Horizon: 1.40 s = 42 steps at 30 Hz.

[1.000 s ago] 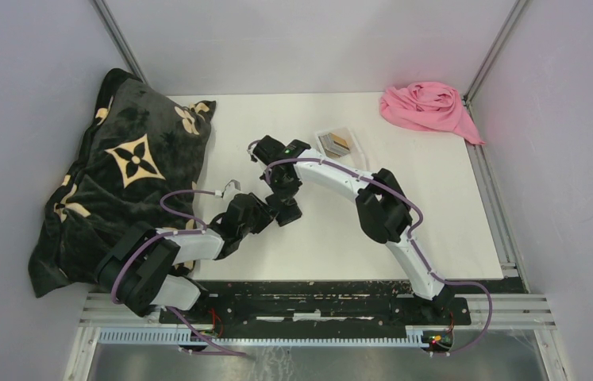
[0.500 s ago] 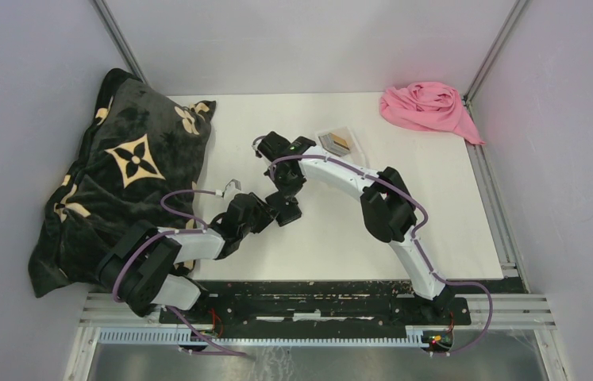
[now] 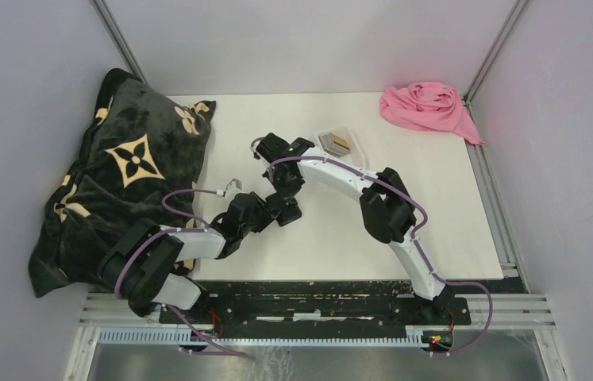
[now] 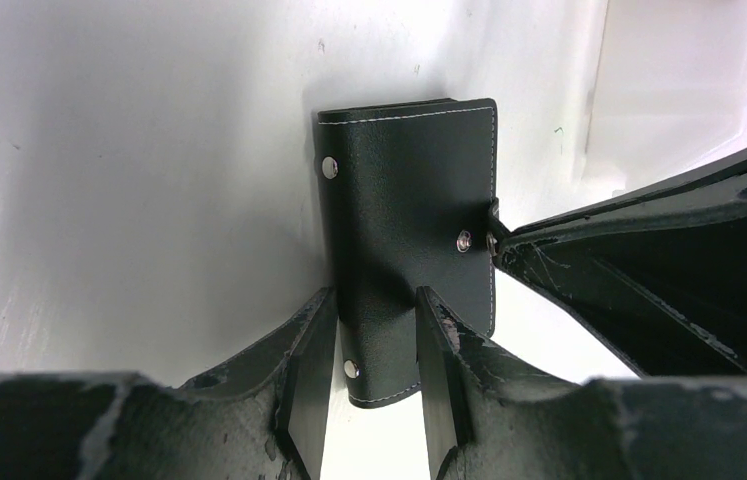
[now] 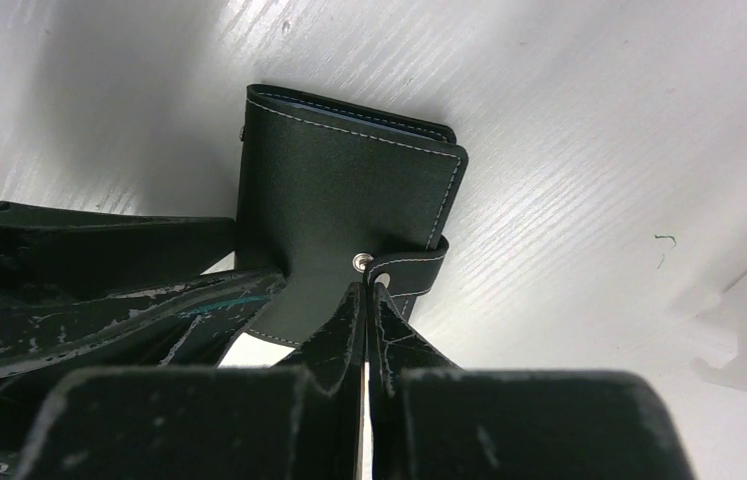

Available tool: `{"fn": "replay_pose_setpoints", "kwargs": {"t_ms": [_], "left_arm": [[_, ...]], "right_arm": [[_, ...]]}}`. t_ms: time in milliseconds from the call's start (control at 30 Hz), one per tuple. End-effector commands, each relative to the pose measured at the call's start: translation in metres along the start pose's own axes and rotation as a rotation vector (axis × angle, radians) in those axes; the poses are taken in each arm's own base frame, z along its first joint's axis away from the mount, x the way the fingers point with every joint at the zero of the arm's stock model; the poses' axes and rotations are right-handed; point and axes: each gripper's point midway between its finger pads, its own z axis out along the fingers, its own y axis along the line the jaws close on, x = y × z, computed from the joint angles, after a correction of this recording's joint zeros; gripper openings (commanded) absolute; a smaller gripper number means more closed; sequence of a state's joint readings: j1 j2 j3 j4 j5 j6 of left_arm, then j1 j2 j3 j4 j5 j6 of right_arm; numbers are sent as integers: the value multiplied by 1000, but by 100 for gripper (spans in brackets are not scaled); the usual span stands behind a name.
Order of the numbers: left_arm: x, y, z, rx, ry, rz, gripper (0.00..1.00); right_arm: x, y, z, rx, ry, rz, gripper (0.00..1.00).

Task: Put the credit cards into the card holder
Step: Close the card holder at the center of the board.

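The black card holder lies closed on the white table, also seen in the right wrist view. My left gripper is part open at its spine edge, one finger beside it and one over the top. My right gripper is shut, its tips pinching the snap strap beside the metal stud. From above, both grippers meet at the card holder in mid-table. The credit cards, one tan and others grey, lie in a clear tray at the back, apart from both grippers.
A dark pillow with a tan flower pattern fills the left side. A pink cloth lies at the back right corner. The clear tray sits just beyond the right wrist. Metal frame posts stand at the back corners.
The right arm has shifted very slightly at wrist and elbow. The left arm and the card holder stay where they were.
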<state>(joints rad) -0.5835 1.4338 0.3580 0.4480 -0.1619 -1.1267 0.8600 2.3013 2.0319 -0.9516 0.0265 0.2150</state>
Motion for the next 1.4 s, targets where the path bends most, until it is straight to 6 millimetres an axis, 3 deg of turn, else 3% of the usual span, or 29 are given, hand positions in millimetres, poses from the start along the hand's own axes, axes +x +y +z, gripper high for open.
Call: {"fn": "replay_pose_setpoints", "kwargs": {"t_ms": [0,733,1133,1367], "left_arm": [[7,14,2,-47,32,51,43],[6,11,3,-39,33,59,43],[9,15,3,-46,40,61,43],[10,16,3,-47,45,57,43]], "right_arm": [[-7,11,-8,-24,-31,-3,1],[8,9,3,-10,12,-12,1],[-15,6,-9,8,-51,-3,1],[-12,6,-5,4,-40,1,1]]}}
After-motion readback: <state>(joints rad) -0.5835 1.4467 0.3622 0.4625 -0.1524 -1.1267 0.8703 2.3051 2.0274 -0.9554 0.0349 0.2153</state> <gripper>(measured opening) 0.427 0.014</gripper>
